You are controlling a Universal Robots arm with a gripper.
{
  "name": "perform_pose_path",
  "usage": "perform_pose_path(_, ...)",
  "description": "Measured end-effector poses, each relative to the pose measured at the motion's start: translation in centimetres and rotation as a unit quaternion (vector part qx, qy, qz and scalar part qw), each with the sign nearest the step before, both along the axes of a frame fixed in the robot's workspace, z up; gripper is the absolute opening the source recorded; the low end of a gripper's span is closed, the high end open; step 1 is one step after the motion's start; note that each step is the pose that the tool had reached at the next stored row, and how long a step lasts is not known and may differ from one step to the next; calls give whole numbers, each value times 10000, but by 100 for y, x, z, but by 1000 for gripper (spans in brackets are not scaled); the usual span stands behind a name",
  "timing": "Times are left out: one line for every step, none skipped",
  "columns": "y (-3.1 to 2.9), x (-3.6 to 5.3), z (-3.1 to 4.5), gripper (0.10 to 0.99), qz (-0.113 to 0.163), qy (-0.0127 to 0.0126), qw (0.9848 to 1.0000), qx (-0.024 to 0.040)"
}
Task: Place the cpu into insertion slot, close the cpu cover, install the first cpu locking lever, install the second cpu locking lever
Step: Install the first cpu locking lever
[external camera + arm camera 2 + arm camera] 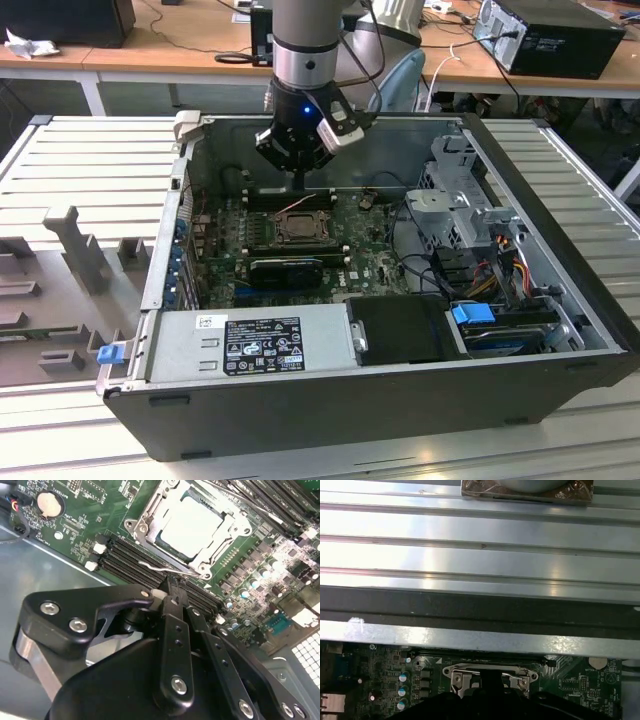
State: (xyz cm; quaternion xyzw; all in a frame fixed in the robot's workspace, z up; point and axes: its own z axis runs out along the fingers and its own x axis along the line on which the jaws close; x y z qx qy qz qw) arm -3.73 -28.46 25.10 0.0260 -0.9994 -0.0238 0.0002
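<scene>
The cpu (pixel 187 522) lies flat in the insertion slot (pixel 298 228), its pale silver top showing through the window of the cpu cover (pixel 145 511). The cover is down over it. A thin wire locking lever (pixel 159 566) runs along the socket's near edge. In the second wrist view my gripper (pixel 172 586) hangs just above that lever with its black fingers (pixel 176 630) pressed together; I cannot tell whether the tip touches the wire. In the exterior view the gripper (pixel 298 185) stands over the socket's far edge. The first wrist view shows the cover (pixel 490 676) by the gripper's body.
The motherboard sits inside an open computer case (pixel 330 400). Memory slots (pixel 127 555) lie beside the socket, and a coin battery (pixel 48 502) sits farther off. A power supply (pixel 250 342), a drive cage (pixel 460 205) and loose cables (pixel 510 260) crowd the case. The case wall (pixel 480 600) rises close behind.
</scene>
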Motion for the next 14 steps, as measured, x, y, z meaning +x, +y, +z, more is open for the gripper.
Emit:
perform_pose_path(-1,0,-3,106,1,1,10000,21)
perform_pose_path(-1,2,-6,106,1,1,10000,76)
perform_pose_path(-1,6,-9,106,-1,1,9999,157)
perform_pose_path(-1,8,-12,106,-2,1,9998,206)
perform_pose_path(0,15,-31,106,-4,0,9997,253)
perform_pose_path(-1,20,-54,106,-5,0,9997,257)
perform_pose_path(-1,22,-71,106,-5,1,9997,257)
perform_pose_path(-1,26,-95,106,-5,1,9997,258)
perform_pose_path(-1,29,-110,106,-5,1,9997,259)
perform_pose_path(1,33,-126,106,-5,1,9997,259)
perform_pose_path(3,38,-139,106,-5,1,9997,259)
perform_pose_path(5,40,-153,106,-5,1,9997,259)
perform_pose_path(6,41,-163,106,-6,1,9997,259)
perform_pose_path(6,44,-177,106,-5,1,9997,259)
